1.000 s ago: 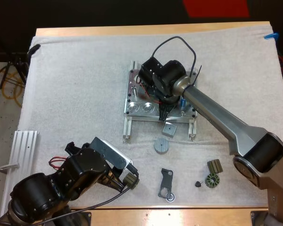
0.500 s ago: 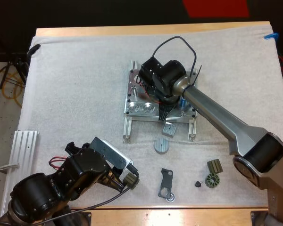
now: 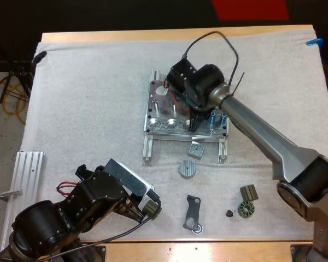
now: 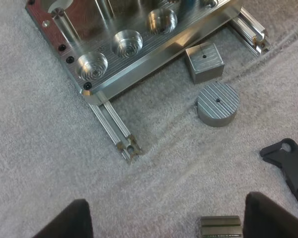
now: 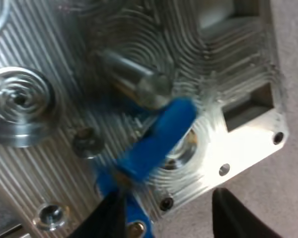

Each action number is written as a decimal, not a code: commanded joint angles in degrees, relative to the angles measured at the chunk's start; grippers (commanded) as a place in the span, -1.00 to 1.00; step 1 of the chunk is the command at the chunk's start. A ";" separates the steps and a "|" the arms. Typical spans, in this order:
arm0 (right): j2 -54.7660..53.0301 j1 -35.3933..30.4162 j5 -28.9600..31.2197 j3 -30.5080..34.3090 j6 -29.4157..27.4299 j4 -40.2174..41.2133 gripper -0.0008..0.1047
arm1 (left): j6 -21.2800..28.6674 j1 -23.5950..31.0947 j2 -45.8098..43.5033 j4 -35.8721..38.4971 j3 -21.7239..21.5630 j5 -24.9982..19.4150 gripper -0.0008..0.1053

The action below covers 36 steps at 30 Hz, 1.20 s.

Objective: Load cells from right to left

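Fixture first: from the high camera it sits on its two rails about midway across the mat, and my right gripper hangs over its right half, close above the near row of sockets. Two blue cylinders stand upright by the fixture's right edge. Between the rails, just in front of the fixture, lies a small square block, with a round ribbed disc nearer the mat's near edge. A black bracket lies close to that edge, and an olive block and a toothed ring lie toward the near right corner. An aluminium rail lies along the mat's left edge. My left gripper hangs high by the near edge, left of the bracket. From my left wrist, my fingers stand wide apart, gripping nothing. A small ribbed piece lies on the mat below them, nearer one of them, and beyond it are the disc, the square block and the fixture's near left corner. From my right wrist, a blurred blue piece leans over a socket near the fixture's corner, beside a metal post. I cannot tell whether my right gripper grips it.
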 commanded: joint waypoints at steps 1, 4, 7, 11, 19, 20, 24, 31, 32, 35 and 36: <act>-0.88 -0.04 0.19 -0.28 0.23 -0.03 -0.20 | 0.00 -0.14 0.02 0.24 -0.22 -1.42 0.20; -1.44 -0.04 -0.97 -0.28 0.86 -0.03 -0.20 | 0.00 -0.14 0.02 0.24 -0.22 -1.42 0.20; -1.91 -0.04 -2.03 -0.28 1.05 -0.03 -0.20 | 0.00 -0.14 0.02 0.24 -0.22 -1.42 0.20; -2.71 -0.04 -2.00 -0.28 1.90 -0.62 -0.20 | 0.00 -0.14 0.02 0.24 -0.22 -1.42 0.20; -5.21 -0.04 -2.43 -0.59 6.78 -0.94 -0.20 | 0.43 -0.14 0.02 0.24 -0.22 -1.42 0.20; -5.69 -0.28 -2.40 -0.59 7.92 -0.94 -0.20 | 0.75 -0.14 0.02 0.24 -0.22 -1.42 0.20; -7.36 -0.27 -2.40 -0.59 10.75 0.71 -0.20 | 1.68 -0.14 0.02 0.24 -0.22 -1.42 0.20; -10.36 -0.27 -4.48 -0.59 16.15 2.36 -0.20 | 1.66 -0.14 0.02 0.24 -0.22 -1.42 0.20; -10.84 -0.27 -5.00 -0.59 17.04 2.99 -0.20 | 1.66 -0.14 0.02 0.24 -0.22 -1.42 0.20; -12.17 -0.27 -5.23 -0.59 19.20 4.33 -0.20 | 1.66 -0.14 0.02 0.24 -0.22 -1.42 0.20; -12.61 -0.27 -5.69 -0.59 20.06 4.49 -0.20 | 1.66 -0.14 0.02 0.24 -0.22 -1.42 0.20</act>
